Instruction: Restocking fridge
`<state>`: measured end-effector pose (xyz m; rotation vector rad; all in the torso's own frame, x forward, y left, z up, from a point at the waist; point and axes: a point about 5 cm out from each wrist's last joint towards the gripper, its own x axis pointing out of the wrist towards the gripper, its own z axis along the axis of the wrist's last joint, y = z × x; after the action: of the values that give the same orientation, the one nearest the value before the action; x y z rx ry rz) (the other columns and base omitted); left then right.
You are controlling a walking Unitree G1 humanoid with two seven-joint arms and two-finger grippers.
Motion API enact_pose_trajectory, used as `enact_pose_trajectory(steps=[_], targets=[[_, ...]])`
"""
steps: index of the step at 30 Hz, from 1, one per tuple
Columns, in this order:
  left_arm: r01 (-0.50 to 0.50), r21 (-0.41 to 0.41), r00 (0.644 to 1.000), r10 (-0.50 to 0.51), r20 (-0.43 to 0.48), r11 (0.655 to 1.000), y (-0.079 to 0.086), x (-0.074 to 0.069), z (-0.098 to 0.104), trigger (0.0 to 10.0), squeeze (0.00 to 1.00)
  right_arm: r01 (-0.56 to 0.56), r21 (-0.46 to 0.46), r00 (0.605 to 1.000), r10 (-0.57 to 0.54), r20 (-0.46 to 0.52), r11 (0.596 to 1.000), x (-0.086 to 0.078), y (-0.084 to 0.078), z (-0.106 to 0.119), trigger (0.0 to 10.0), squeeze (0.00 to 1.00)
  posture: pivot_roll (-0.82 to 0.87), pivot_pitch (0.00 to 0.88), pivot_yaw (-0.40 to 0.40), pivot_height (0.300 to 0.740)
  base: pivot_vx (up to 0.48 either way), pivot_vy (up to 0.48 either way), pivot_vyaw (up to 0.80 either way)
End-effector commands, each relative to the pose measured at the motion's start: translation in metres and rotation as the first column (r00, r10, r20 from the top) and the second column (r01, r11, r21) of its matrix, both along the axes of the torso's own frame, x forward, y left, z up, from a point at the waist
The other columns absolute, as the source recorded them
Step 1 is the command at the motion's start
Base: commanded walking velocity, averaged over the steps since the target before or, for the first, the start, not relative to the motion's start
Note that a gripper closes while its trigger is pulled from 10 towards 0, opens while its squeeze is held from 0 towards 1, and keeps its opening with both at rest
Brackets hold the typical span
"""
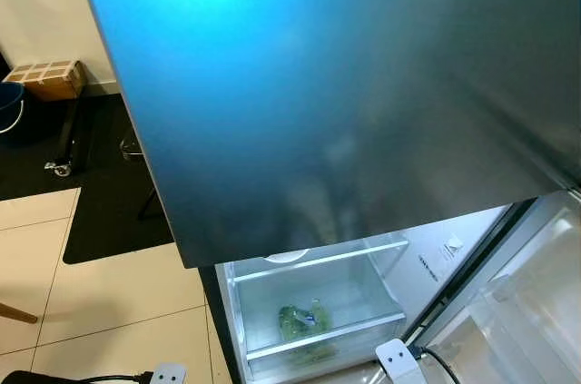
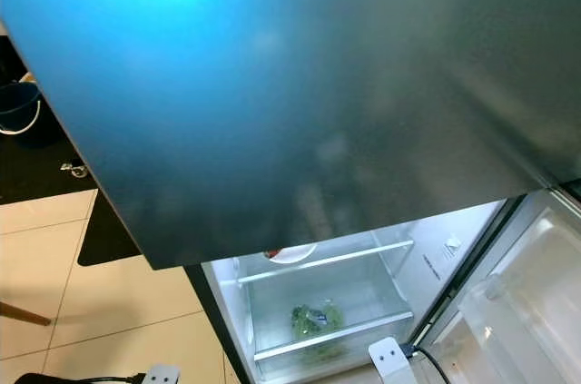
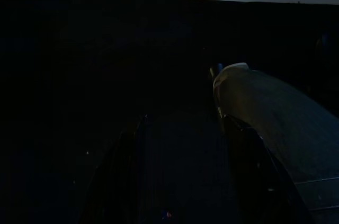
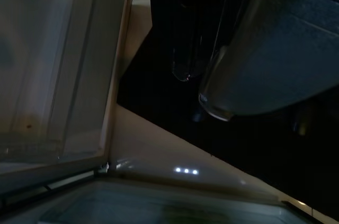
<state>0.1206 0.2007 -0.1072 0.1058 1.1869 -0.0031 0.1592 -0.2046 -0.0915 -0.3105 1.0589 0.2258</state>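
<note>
Low at near edge, two white wrist fittings: left arm [image 1: 168, 372] over pale tiles, right arm [image 1: 396, 359] before open fridge [image 2: 436, 257]. Claw state, either side: cannot tell; wrist views too dark. Just beyond, lit compartment, green bagged vegetables [image 2: 315, 320] on lower glass shelf, white plate [image 2: 289, 253] on shelf above. Right, inner door bins [image 1: 522, 311]. Above, dark freezer door [image 1: 345, 84]. Far left, black mat [image 1: 104, 193], cardboard box [image 1: 50, 78], blue bucket [image 2: 18, 107].
</note>
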Motion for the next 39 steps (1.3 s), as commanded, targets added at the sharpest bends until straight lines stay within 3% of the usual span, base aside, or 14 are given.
enact_pose_trajectory(steps=[1, 5, 8, 10, 13, 16, 20, 23, 25, 26, 28, 34, 39], targets=[[0.004, 0.018, 1.000, -0.004, -0.009, 1.000, 0.007, -0.001, 0.001, 10.0, 0.00, -0.002, 0.003, 1.000, 0.002, -0.003, 1.000, 0.001, 0.003, 0.000, 10.0, 0.00, -0.06, 0.008, 0.011, 0.740, 0.000, 0.000, 0.00], [-0.021, 0.012, 1.000, 0.021, -0.008, 1.000, 0.006, -0.006, -0.001, 10.0, 0.00, 0.025, 0.022, 1.000, -0.025, -0.002, 0.999, -0.004, 0.006, -0.002, 10.0, 0.00, -0.04, 0.031, -0.019, 0.740, 0.000, 0.000, 0.00], [-0.036, 0.009, 0.999, 0.037, -0.023, 0.999, 0.006, -0.016, -0.003, 10.0, 0.00, 0.035, 0.021, 0.999, -0.035, -0.024, 0.999, -0.015, 0.003, -0.006, 10.0, 0.00, -0.03, 0.018, -0.019, 0.740, 0.000, 0.000, 0.00], [-0.049, 0.019, 0.997, 0.050, -0.057, 0.999, 0.007, -0.030, -0.006, 10.0, 0.00, 0.061, 0.007, 0.997, -0.060, -0.046, 0.998, -0.025, -0.003, -0.009, 10.0, 0.00, -0.03, 0.028, -0.024, 0.740, 0.000, 0.000, 0.00], [-0.038, 0.024, 0.997, 0.039, -0.070, 0.999, 0.008, -0.034, -0.007, 10.0, 0.00, 0.083, 0.001, 0.996, -0.083, -0.033, 0.997, -0.022, -0.009, -0.007, 10.0, 0.00, -0.04, 0.054, -0.010, 0.740, 0.000, 0.000, 0.00], [-0.018, 0.032, 0.998, 0.019, -0.054, 0.999, 0.014, -0.029, -0.005, 10.0, 0.00, 0.149, 0.018, 0.989, -0.149, 0.014, 0.989, -0.008, -0.011, -0.001, 10.0, 0.00, -0.05, 0.019, -0.016, 0.740, 0.000, 0.000, 0.00], [-0.055, 0.044, 0.998, 0.057, -0.029, 0.997, 0.022, -0.022, -0.002, 10.0, 0.00, 0.130, 0.036, 0.991, -0.131, 0.035, 0.991, 0.000, -0.006, 0.001, 10.0, 0.00, -0.04, 0.003, -0.027, 0.740, 0.000, 0.000, 0.00], [-0.086, 0.065, 0.996, 0.086, 0.016, 0.994, 0.032, -0.009, 0.004, 10.0, 0.00, 0.080, 0.035, 0.996, -0.081, 0.042, 0.996, 0.006, 0.001, 0.002, 10.0, 0.00, -0.05, 0.058, -0.017, 0.740, 0.000, 0.000, 0.00], [-0.101, 0.065, 0.995, 0.100, 0.023, 0.993, 0.032, -0.007, 0.004, 10.0, 0.00, 0.064, 0.029, 0.997, -0.065, 0.039, 0.998, 0.006, 0.002, 0.002, 10.0, 0.00, -0.05, 0.058, -0.017, 0.740, 0.000, 0.000, 0.00], [-0.117, 0.053, 0.993, 0.116, 0.023, 0.992, 0.030, -0.008, 0.004, 10.0, 0.00, 0.066, 0.038, 0.997, -0.067, 0.037, 0.997, 0.004, 0.001, 0.002, 10.0, 0.00, -0.07, 0.015, 0.003, 0.740, 0.000, 0.000, 0.00], [-0.118, 0.052, 0.993, 0.117, 0.021, 0.992, 0.030, -0.007, 0.004, 10.0, 0.00, 0.088, 0.047, 0.995, -0.089, 0.033, 0.995, 0.001, 0.000, 0.001, 10.0, 0.00, -0.06, 0.049, -0.001, 0.740, 0.000, 0.000, 0.00], [-0.128, 0.037, 0.991, 0.126, 0.051, 0.991, 0.028, 0.004, 0.007, 10.0, 0.00, 0.112, 0.041, 0.994, -0.113, 0.001, 0.993, -0.010, 0.000, -0.004, 10.0, 0.00, -0.06, 0.035, 0.011, 0.740, 0.000, 0.000, 0.00], [-0.113, 0.039, 0.993, 0.112, 0.029, 0.993, 0.024, 0.000, 0.004, 10.0, 0.00, 0.126, 0.028, 0.992, -0.125, -0.020, 0.992, -0.019, -0.004, -0.006, 10.0, 0.00, -0.06, 0.034, -0.002, 0.740, -0.052, 0.000, 0.00]])
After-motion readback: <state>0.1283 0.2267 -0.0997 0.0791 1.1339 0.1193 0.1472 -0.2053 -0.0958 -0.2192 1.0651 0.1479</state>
